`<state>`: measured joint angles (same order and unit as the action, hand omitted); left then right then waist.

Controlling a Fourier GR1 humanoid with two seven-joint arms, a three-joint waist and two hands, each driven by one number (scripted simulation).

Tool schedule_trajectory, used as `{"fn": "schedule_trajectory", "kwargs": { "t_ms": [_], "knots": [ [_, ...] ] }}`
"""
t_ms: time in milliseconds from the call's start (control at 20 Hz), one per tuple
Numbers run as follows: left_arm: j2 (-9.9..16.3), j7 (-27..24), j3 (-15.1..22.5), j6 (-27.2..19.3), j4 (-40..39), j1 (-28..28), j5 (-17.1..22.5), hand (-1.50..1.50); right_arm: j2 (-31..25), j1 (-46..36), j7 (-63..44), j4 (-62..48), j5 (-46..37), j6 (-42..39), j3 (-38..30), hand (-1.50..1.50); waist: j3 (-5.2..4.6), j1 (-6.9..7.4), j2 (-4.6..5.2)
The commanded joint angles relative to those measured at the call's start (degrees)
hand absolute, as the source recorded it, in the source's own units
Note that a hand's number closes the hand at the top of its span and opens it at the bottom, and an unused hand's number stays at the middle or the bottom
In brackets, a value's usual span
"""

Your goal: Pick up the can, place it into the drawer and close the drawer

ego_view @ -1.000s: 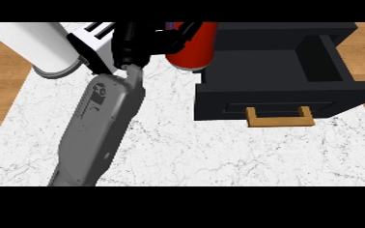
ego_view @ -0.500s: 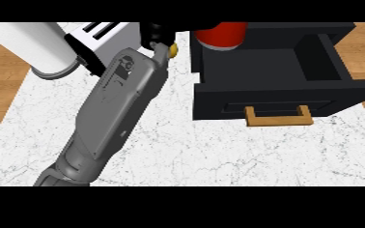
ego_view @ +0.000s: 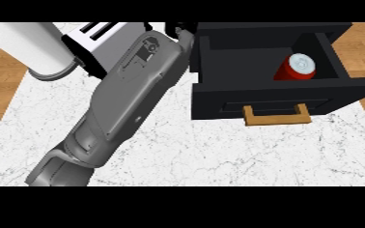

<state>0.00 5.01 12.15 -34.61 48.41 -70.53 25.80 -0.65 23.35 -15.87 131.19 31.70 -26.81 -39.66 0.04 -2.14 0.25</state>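
Head view, steeply down onto a white marbled surface (ego_view: 214,154): red can (ego_view: 296,68) standing inside the open black drawer (ego_view: 264,99), silver top turned up, toward the drawer's right wall, behind the front panel and its tan handle (ego_view: 277,115). Placement judged done; 1 step left by the look of it, pushing the drawer shut, the box standing pulled well out. Grey left forearm (ego_view: 121,101) slanting up from the lower left edge across a white toaster-like appliance (ego_view: 92,46), beside a white cylinder (ego_view: 35,50). Left hand (ego_view: 182,29) only a black sliver at the drawer's back left corner; fingers hidden, open or curled impossible to tell. Can well apart from that hand, held by nothing visible. Right hand nowhere in view.
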Motion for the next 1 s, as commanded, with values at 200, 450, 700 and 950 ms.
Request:
{"fn": "schedule_trajectory", "kwargs": {
  "t_ms": [200,450,700,950],
  "knots": [
    [0.0,-3.04,7.63,-5.23,-7.49,-7.33,10.07,1.5,-0.76,-2.97,-0.63,-1.57,-2.1,0.46,1.76,-1.5,0.05,-1.18,0.24],
    [0.0,-4.5,8.96,-5.67,-13.74,-10.83,13.56,1.5,-0.37,-2.44,-1.6,0.56,-0.68,1.0,1.21,-1.5,0.07,-1.84,0.37],
    [0.0,-10.02,13.93,-3.4,-14.72,-6.02,18.77,1.5,-0.17,-3.61,-2.87,1.53,-1.44,2.54,1.97,-1.5,0.04,-2.17,0.6],
    [0.0,-9.73,15.95,-5.06,-19.86,-10.03,20.67,1.5,-0.69,-3.59,-0.69,-2.01,-1.99,-0.72,1.82,-1.5,0.11,-2.73,0.82]
  ]
}}
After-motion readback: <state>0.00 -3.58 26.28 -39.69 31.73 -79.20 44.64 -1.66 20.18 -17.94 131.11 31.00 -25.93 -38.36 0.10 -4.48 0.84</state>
